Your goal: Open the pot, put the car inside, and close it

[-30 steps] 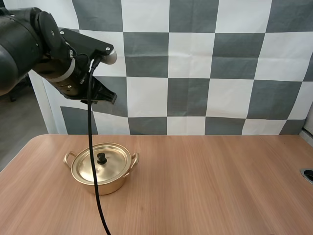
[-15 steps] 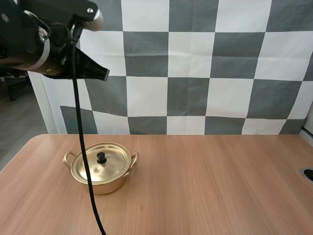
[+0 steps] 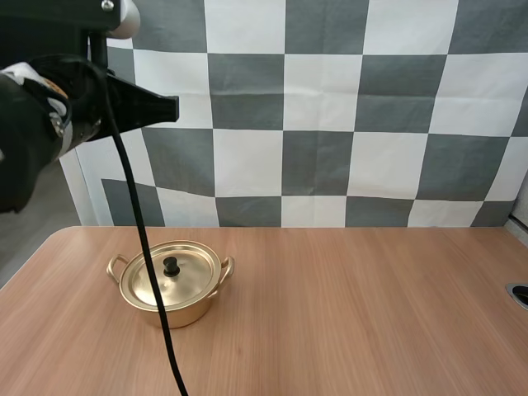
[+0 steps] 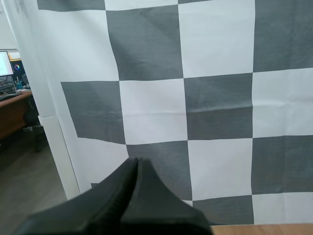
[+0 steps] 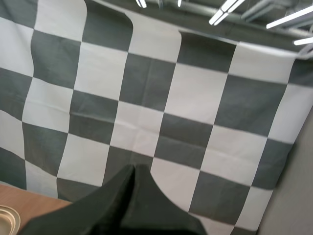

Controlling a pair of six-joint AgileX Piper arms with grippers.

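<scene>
gold pot point(image 3: 171, 290) sits left on the table point(image 3: 355, 313), lid point(image 3: 153, 285) on, black knob point(image 3: 172, 266) on top. left gripper point(image 3: 172, 108) hangs high over that side, fingers pressed together on nothing; right gripper point(image 5: 135, 169) is pinched together too. i'd spread the left fingers, come straight down over the knob, pinch it and lift level.

Not much to report besides the table point(image 3: 346, 313). We've got a light wood-grain top, with the grain running front to back and a rounded corner at the far left. At its right edge we can see a small dark round fitting point(image 3: 520, 294), partly cut off, and we can't tell what it is. A bit of the same wood turns up in both wrist views.
</scene>
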